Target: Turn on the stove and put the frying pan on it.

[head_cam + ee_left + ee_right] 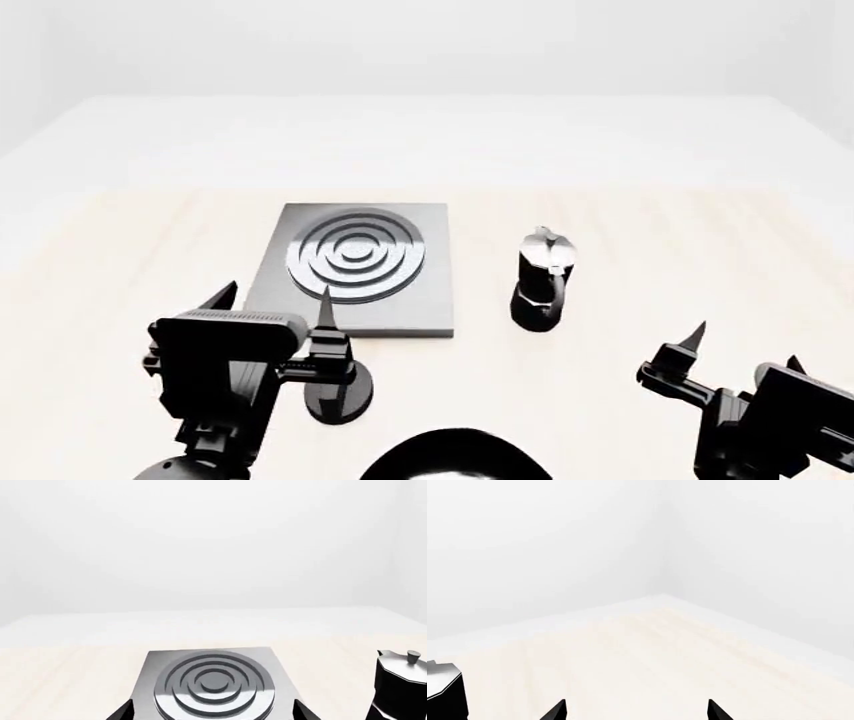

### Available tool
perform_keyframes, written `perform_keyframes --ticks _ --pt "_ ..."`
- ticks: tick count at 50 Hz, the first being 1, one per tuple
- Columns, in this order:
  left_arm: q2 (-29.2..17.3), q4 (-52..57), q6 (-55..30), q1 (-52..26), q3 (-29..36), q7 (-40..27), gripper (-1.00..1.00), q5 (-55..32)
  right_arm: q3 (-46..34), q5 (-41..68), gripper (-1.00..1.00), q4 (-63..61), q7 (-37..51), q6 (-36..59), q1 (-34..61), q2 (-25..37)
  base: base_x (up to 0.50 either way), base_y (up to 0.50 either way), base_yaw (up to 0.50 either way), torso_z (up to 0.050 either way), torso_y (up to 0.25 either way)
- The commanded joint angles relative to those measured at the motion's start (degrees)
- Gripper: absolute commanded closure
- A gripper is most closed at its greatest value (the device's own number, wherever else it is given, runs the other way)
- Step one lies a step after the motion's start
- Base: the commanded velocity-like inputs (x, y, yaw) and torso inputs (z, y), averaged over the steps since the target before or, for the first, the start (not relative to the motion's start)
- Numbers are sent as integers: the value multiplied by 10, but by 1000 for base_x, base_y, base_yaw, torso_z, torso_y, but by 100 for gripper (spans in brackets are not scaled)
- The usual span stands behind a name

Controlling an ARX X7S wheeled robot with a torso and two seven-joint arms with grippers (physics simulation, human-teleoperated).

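The stove (360,265) is a flat grey hotplate with ring burners, lying left of centre on the pale table. Its small black round knob (340,395) stands apart, nearer me than the plate's front edge. My left gripper (274,300) hangs open over that front edge, just left of the knob and holding nothing. The left wrist view shows the stove (212,685) spanning the gap of that open gripper (213,714). At the lower right, my right gripper (745,350) is open and empty; the right wrist view shows only bare table between its tips (636,711). The frying pan is partly in view at the bottom edge.
A black-and-silver moka pot (541,280) stands upright right of the hotplate, also seen as the moka pot (400,685) and the moka pot (444,690). The black frying pan (447,458) sits at the bottom edge. The table (694,240) runs back to white walls.
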Motion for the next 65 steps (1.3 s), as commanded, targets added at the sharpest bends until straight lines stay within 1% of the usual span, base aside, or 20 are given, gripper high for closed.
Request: perform_keyframes --ticks 1,5,7,8,10,11,13,14,16,17,19,20,21,22,27,36,50,57,59,65 --pt "-3 1 1 1 1 -3 -100 -4 -1 6 -100 -2 1 -4 -2 2 0 0 0 0 0" --pt "-2 6 -25 -6 -5 -3 -100 -21 -1 7 -100 1 4 -2 -1 2 0 0 0 0 0" --pt "-12 17 -102 -32 -8 11 -100 -64 -2 8 -100 -5 6 4 -1 3 0 0 0 0 0" --pt "-14 22 -127 -41 -6 0 -100 -62 -2 8 -100 -5 6 4 -2 4 0 0 0 0 0" --pt "-10 32 -208 -75 -27 -13 -100 -91 -2 8 -100 0 5 0 -3 4 0 0 0 0 0" --pt "-3 42 -294 -121 -57 -22 -100 -129 -3 7 -100 1 6 0 -3 4 0 0 0 0 0" --pt "20 55 -413 -165 -108 -23 -100 -178 -2 9 -100 1 6 -1 -4 4 0 0 0 0 0" --pt "27 46 -496 -215 -154 -54 -100 -256 -3 9 -100 4 6 -3 -3 4 0 0 0 0 0" --pt "-27 -68 -496 -277 -184 -226 -100 -428 -5 8 -100 8 6 -5 -2 3 0 0 0 0 0" --pt "-33 -76 -494 -283 -183 -312 -100 -513 -6 8 -100 8 6 -5 -2 3 0 0 0 0 0" --pt "-76 -175 -487 -338 -154 -484 -100 -685 -8 8 -100 11 6 -7 -2 3 0 0 0 0 0" --pt "-86 -196 -476 -346 -142 -544 -100 -771 -8 8 -100 12 6 -8 -2 4 0 0 0 0 0" --pt "-99 -222 -463 -356 -125 -577 -100 -857 -8 9 -100 15 6 -9 -2 4 0 0 0 0 0" --pt "-105 -231 -458 -362 -118 -587 -100 -883 -8 9 -100 16 6 -9 -2 4 0 0 0 0 0" --pt "-123 -266 -456 -380 -103 -577 -100 -858 -11 9 -100 16 7 -11 -3 4 0 0 0 0 0" --pt "-129 -293 -430 -362 -92 -587 -100 -879 -15 11 -100 13 9 -9 -2 6 0 0 0 0 0" --pt "-144 -337 -417 -346 -71 -496 -100 -767 -21 13 -100 13 13 -7 0 8 0 0 0 0 0" --pt "-153 -334 -416 -339 -54 -486 -100 -746 -24 14 -100 19 13 -12 0 9 0 0 0 0 0" --pt "-147 -332 -401 -331 -66 -463 -100 -751 -24 14 -100 19 14 -11 0 9 0 0 0 0 0" --pt "-152 -330 -400 -331 -56 -455 -100 -743 -26 15 -100 20 15 -13 0 10 0 0 0 -3 0"
